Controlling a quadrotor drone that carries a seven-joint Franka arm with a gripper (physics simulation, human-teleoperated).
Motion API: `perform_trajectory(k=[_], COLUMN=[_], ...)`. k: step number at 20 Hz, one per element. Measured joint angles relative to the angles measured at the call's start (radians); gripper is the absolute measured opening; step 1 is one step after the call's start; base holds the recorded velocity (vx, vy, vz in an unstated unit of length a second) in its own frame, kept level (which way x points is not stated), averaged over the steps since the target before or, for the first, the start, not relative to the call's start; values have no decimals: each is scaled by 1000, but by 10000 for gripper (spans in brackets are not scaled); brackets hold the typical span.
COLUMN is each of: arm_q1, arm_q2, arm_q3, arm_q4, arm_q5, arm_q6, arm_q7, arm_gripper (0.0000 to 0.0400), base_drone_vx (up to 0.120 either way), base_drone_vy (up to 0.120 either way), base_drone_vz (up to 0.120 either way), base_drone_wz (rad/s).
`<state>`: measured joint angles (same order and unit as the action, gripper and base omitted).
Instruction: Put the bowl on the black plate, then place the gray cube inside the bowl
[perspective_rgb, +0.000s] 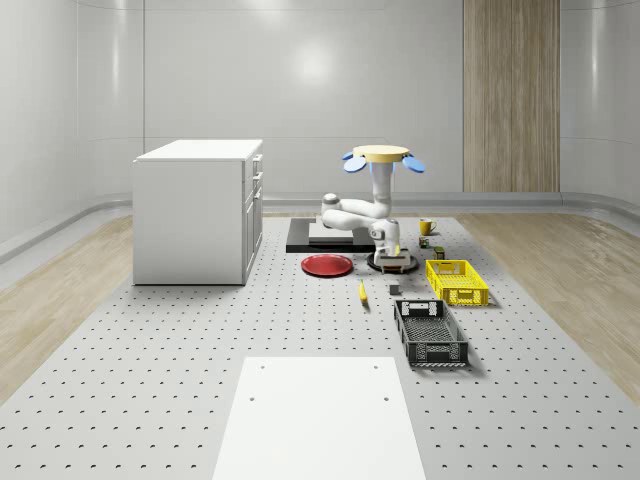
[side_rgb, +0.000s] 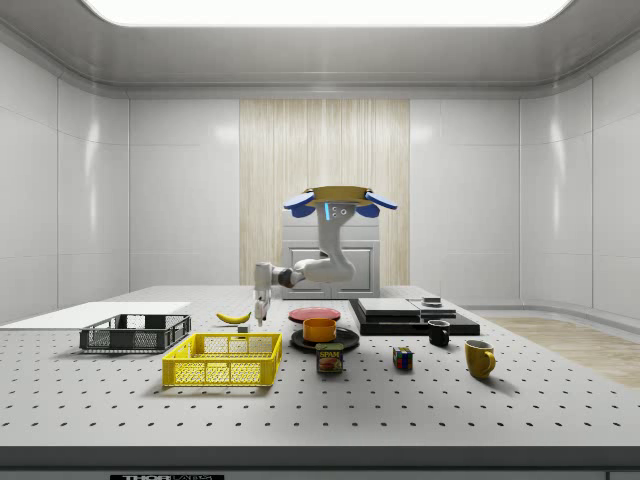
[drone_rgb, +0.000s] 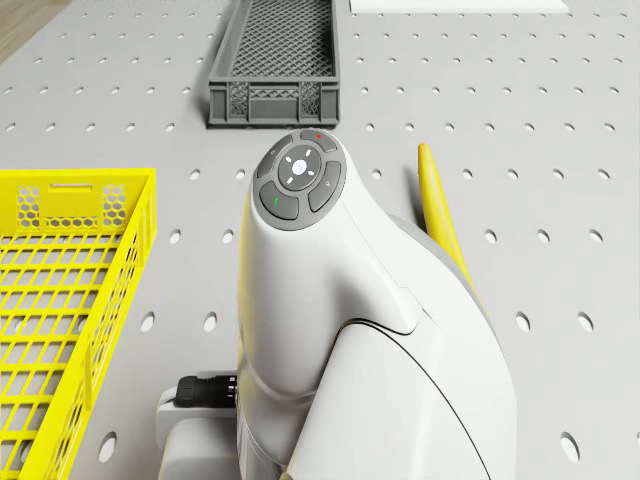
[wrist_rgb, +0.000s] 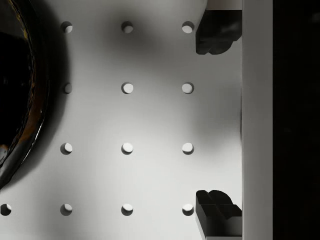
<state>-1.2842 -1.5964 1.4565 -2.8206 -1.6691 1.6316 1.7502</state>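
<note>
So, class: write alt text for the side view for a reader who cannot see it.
A drone hovers above a perforated table, its white arm reaching down toward the side view's left, claw near a banana. An orange bowl sits on a black plate behind a yellow basket.

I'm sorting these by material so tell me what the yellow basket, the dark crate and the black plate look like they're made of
The yellow basket looks like moulded plastic: thin honeycomb lattice walls, matte finish. The dark crate also seems plastic, grey, with fine mesh walls and floor and a dull surface. The black plate appears glazed ceramic or glossy plastic; its rim carries bright reflections, so the look leaves that open.
</note>
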Motion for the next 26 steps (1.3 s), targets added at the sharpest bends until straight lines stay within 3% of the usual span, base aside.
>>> perform_trajectory(k=[7,15,26], arm_q1=[0,0,-7], arm_q2=[-2,-3,-5], arm_q3=[0,0,-51], arm_q4=[0,0,7], arm_q5=[1,1,-46], arm_q6=[2,3,22], arm_q7=[0,0,2], arm_gripper=[400,400,400], base_drone_vx=[120,120,11], base_drone_vy=[0,-20,0], base_drone_vz=[-63,0,0], base_drone_wz=[0,0,0])
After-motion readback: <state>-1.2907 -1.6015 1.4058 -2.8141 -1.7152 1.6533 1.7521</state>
